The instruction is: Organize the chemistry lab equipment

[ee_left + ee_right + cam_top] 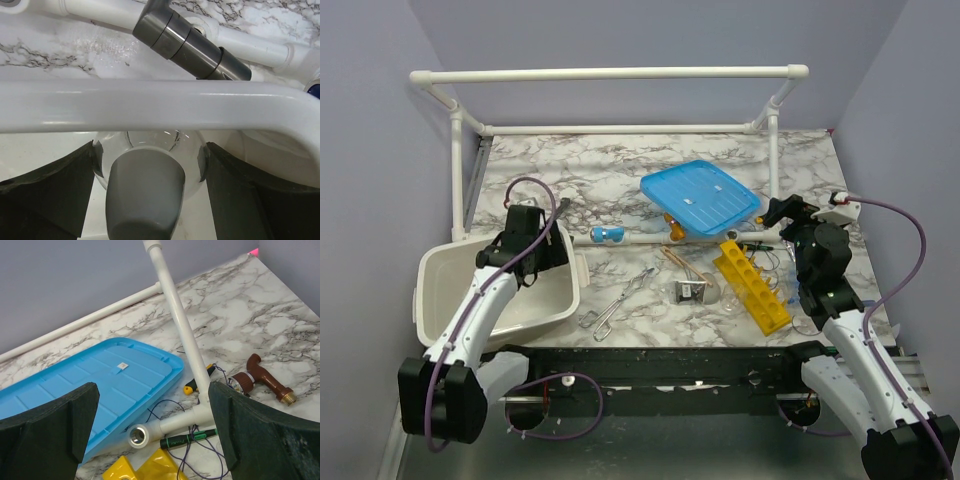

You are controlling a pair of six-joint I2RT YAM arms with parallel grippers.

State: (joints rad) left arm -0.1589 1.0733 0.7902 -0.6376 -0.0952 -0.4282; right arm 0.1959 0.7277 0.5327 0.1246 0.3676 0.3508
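Note:
In the left wrist view a clear glass flask (186, 145) with a grey stopper (145, 190) sits between my left gripper's (150, 170) pads, touching both. It hangs just inside the white tub's rim (150, 105). From above, the left gripper (527, 247) is over the tub (435, 275). Metal scissor tongs (617, 300), thin wooden sticks (682, 262), a small beaker (692, 291) and the yellow holed rack (752, 283) lie mid-table. My right gripper (778, 213) stands open and empty above the rack's (145, 467) far end.
The blue lid (700, 198) leans on a white pipe frame (180, 325). Near the frame's foot lie a green-black pen (187, 438), a yellow-black tool (197, 382), a brown fitting (262, 380) and purple wire. A blue-white item (610, 235) sits right of the tub.

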